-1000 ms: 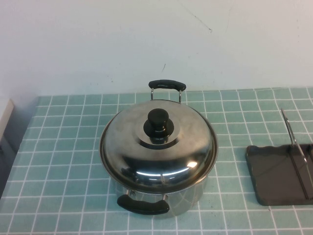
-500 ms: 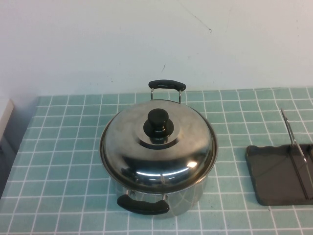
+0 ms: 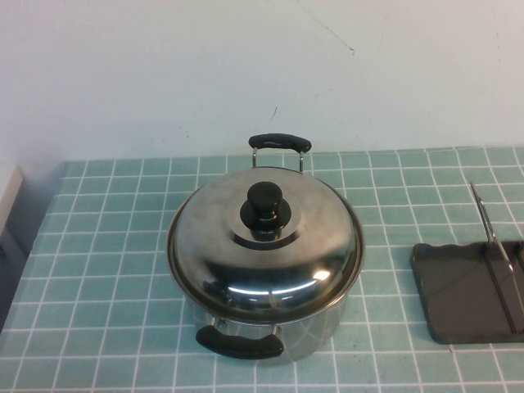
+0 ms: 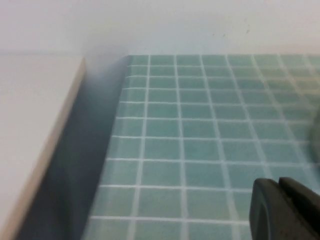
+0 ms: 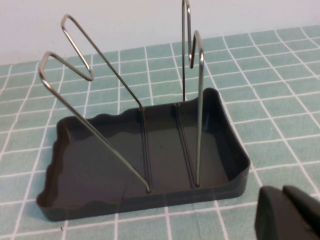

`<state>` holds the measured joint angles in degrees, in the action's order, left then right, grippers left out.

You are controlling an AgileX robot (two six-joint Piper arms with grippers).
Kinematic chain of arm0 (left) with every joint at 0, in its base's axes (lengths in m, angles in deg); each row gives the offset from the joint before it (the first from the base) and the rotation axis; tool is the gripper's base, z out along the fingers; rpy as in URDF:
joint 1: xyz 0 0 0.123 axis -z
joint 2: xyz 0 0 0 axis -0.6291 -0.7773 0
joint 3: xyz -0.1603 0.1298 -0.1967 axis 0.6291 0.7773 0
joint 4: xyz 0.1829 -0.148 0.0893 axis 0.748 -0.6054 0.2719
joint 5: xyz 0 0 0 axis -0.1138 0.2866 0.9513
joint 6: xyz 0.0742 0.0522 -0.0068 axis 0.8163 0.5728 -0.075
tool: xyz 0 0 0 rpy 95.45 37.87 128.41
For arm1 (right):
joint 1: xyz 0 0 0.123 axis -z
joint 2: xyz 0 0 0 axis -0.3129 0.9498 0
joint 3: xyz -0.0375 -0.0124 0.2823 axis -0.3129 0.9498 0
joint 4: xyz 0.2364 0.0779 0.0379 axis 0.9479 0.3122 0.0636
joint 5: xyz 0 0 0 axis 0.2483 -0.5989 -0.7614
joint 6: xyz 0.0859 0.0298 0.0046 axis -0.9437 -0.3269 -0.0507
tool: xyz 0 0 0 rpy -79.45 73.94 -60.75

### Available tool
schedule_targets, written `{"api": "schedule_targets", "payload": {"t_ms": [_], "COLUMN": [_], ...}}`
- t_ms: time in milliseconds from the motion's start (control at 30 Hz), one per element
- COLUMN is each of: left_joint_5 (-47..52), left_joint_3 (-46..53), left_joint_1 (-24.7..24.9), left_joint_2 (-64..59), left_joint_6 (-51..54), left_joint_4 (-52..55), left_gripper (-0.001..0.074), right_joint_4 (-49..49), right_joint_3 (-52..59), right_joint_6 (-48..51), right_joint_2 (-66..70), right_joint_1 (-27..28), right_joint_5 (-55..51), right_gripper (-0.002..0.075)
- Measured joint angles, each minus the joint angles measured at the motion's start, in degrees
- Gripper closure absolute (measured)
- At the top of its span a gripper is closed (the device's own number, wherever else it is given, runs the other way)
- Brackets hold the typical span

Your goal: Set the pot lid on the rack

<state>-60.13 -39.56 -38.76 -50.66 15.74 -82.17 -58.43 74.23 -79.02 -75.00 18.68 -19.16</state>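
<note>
Kitchen-like: tiled counter point(image 3: 106, 270), pot point(image 3: 270, 327)

Steel pot point(image 3: 315, 334) (two black handles) stands on the tiled table point(image 3: 106, 270).

From the high view neither hand shows, the rack point(image 3: 471, 291) runs off the right edge, the pot lid point(image 3: 266, 246) hides the pot's inside, and each wrist view catches only a dark corner of its hand.
</note>
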Motion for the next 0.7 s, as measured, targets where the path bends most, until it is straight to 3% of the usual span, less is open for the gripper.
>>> {"api": "schedule_targets", "payload": {"t_ms": [167,267,700], "left_joint_5": [-8.6,-11.1,-15.8], "left_joint_3": [0.1,0.1,0.1], "left_joint_1": [0.0,0.0,0.0], "left_joint_2": [0.0,0.0,0.0], "left_joint_6": [-13.1,-15.4,-14.9], "left_joint_4": [-27.9,-37.0,-41.3], "left_gripper": [0.0739,0.0739,0.0738], "right_joint_4": [0.0,0.0,0.0], "right_joint_3": [0.0,0.0,0.0], "right_joint_6": [0.0,0.0,0.0], "right_joint_2": [0.0,0.0,0.0], "right_joint_1": [0.0,0.0,0.0], "right_joint_5": [0.0,0.0,0.0], "right_gripper": [0.0729,0.0729,0.0729]}}
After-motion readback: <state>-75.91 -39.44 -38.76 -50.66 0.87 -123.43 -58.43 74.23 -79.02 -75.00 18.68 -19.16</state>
